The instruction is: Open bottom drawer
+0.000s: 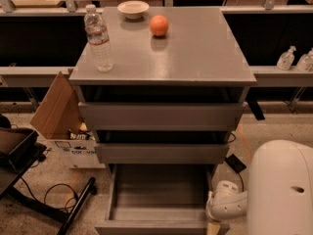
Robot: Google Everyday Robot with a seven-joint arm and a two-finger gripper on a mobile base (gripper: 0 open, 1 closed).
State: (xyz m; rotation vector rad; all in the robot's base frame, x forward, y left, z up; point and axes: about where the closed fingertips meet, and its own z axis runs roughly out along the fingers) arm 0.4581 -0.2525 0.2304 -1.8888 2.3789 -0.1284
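The grey cabinet (pixel 195 48) has three drawers. The bottom drawer (pixel 159 192) stands pulled out toward me, its grey box interior open and empty, its front panel (pixel 151 227) at the lower edge of the view. The middle drawer front (pixel 161 153) and the top drawer front (pixel 161 115) stick out a little. My gripper (pixel 213 225) is at the right front corner of the bottom drawer, below the white wrist (pixel 226 205), mostly cut off by the frame's edge.
A water bottle (pixel 98 39), an orange (pixel 159 25) and a white bowl (pixel 133 9) stand on the cabinet top. A cardboard box (pixel 58 116) and a black stand with cables (pixel 29 180) are on the floor at left. My white body (pixel 283 190) fills the lower right.
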